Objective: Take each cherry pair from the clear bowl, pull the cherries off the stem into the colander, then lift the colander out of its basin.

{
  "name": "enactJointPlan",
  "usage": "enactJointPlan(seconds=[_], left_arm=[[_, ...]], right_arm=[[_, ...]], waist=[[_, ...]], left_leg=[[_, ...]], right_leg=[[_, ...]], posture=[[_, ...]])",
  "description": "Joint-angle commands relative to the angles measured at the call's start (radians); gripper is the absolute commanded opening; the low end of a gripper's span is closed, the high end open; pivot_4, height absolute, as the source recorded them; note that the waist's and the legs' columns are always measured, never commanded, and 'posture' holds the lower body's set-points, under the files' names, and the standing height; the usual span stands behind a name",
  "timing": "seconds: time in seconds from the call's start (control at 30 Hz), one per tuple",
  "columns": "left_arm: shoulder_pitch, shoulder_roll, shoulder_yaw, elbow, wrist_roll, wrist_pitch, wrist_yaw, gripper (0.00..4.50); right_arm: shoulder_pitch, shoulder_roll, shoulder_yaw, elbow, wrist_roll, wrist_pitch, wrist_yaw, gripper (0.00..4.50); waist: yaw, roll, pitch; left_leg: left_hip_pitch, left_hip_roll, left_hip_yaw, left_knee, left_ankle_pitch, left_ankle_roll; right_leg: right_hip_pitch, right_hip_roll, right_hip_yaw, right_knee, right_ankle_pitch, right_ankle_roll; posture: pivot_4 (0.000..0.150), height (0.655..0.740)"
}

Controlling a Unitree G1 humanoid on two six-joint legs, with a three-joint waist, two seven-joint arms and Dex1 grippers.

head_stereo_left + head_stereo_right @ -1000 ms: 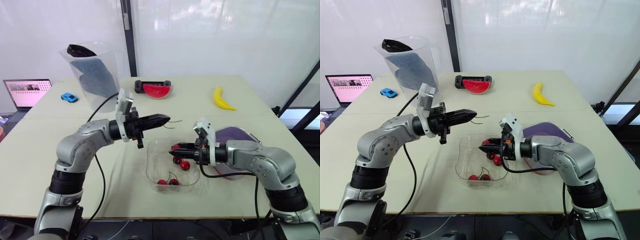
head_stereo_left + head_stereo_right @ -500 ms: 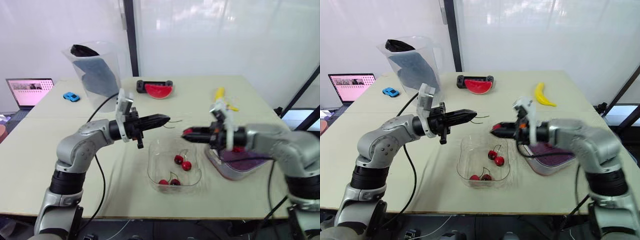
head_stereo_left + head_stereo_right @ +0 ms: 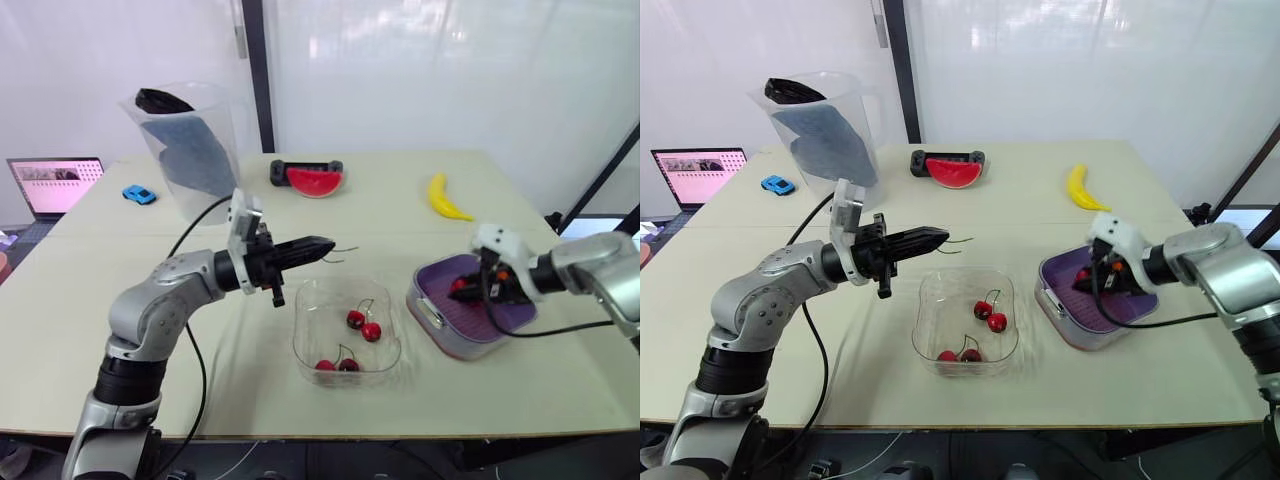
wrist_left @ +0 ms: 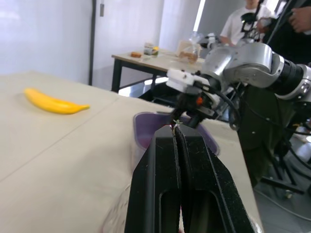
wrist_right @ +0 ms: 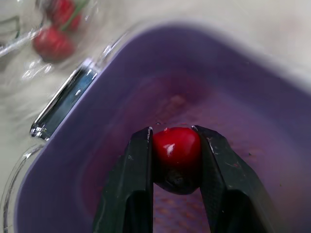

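Jaws on our right gripper (image 5: 173, 132) are pinching one red cherry (image 5: 176, 158) from both sides. It hangs inside the purple colander (image 3: 450, 318), over the mesh floor, though we cannot tell how high. The colander sits in its pale basin (image 3: 462, 350) on the bench (image 3: 120, 300).

Over on our left gripper (image 3: 326, 245), the jaws are pressed together on a thin stem (image 3: 346, 250), with no cherry on it that we can see. It is held out above the bench, just beyond the far left corner of the clear bowl (image 3: 298, 335).

So this looks like the drop, and it wants a gentle one. We judge the best release is low and near the middle of the colander, away from the walls, so the cherry rolls rather than bounces. A modest spread of the jaws should do. The cherry is smooth and glossy, and it may cling to one finger for a beat, so a short pause before leaving makes sense. We would then come straight up, so no finger catches the rim and drags the colander in its basin.

Our left gripper is best held steady meanwhile, and the stem should go somewhere off to the side, not into the colander.

Two pairs wait in the bowl, one pair (image 3: 363, 324) mid-bowl and another pair (image 3: 337, 363) at the near wall. Lifting the colander is some way off.
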Motion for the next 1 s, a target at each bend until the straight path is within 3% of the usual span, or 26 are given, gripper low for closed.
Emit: enactJointPlan(seconds=[0.03, 0.07, 0.3, 0.33, 0.57, 0.67, 0.77, 1.0], left_arm=[[-0.012, 0.014, 0.028, -0.019, 0.006, -0.031, -0.001, 0.00], [-0.012, 0.014, 0.028, -0.018, 0.006, -0.031, -0.001, 0.00], [-0.008, 0.017, 0.021, -0.016, 0.010, -0.034, -0.007, 0.00], [-0.010, 0.018, 0.021, -0.013, 0.010, -0.035, -0.009, 0.00], [-0.010, 0.025, 0.025, -0.010, 0.002, -0.022, -0.011, 0.00], [0.001, 0.063, 0.056, -0.017, -0.017, 0.013, -0.005, 0.00], [0.034, 0.103, 0.092, -0.039, -0.029, 0.032, 0.005, 0.00], [0.209, 0.191, 0.227, -0.110, -0.071, 0.100, 0.083, 0.00]], right_arm=[[-0.024, 0.023, -0.026, 0.024, -0.042, -0.036, -0.008, 0.84], [-0.029, 0.034, -0.031, 0.033, -0.048, -0.038, -0.013, 0.84], [-0.075, 0.016, -0.067, 0.050, -0.063, -0.019, 0.035, 4.19], [-0.089, 0.003, -0.076, 0.049, -0.058, -0.015, 0.055, 4.46], [-0.155, -0.040, -0.148, 0.011, 0.056, 0.097, 0.195, 4.46], [-0.261, 0.021, -0.262, -0.063, 0.271, 0.240, 0.253, 4.46], [-0.326, 0.101, -0.294, -0.130, 0.381, 0.298, 0.240, 4.46], [-0.417, 0.278, -0.198, -0.204, 0.372, 0.258, 0.140, 4.46]], waist=[[0.002, 0.000, 0.000], [0.001, 0.000, 0.000], [0.001, 0.000, 0.000], [0.001, 0.000, 0.000], [0.001, 0.000, 0.000], [-0.006, 0.002, 0.001], [-0.008, 0.003, 0.002], [0.001, 0.003, 0.002]], left_leg=[[0.000, 0.000, 0.000, 0.000, 0.000, 0.000], [0.000, 0.000, 0.000, 0.000, 0.000, 0.000], [0.000, 0.000, 0.000, 0.000, 0.000, 0.000], [0.000, 0.000, 0.000, 0.000, 0.000, 0.000], [0.000, 0.000, 0.000, -0.001, 0.000, 0.000], [0.000, 0.000, 0.000, -0.001, 0.000, 0.000], [0.000, 0.001, -0.001, -0.002, 0.000, 0.000], [0.000, 0.001, -0.001, 0.000, 0.000, 0.000]], right_leg=[[0.000, 0.000, 0.000, 0.000, 0.000, 0.000], [0.000, 0.000, 0.000, 0.000, 0.000, 0.000], [0.000, 0.000, 0.000, 0.000, 0.000, 0.000], [0.000, 0.000, 0.000, 0.000, 0.000, 0.000], [0.000, 0.000, 0.000, -0.001, 0.000, 0.000], [0.000, 0.000, 0.000, -0.001, 0.000, 0.000], [-0.001, 0.001, 0.000, 0.000, 0.000, 0.000], [0.000, -0.001, 0.000, -0.001, 0.000, 0.000]], posture=[[0.150, 0.7400], [0.150, 0.7400], [0.150, 0.7400], [0.150, 0.7400], [0.150, 0.7400], [0.150, 0.7400], [0.150, 0.7400], [0.150, 0.7400]])
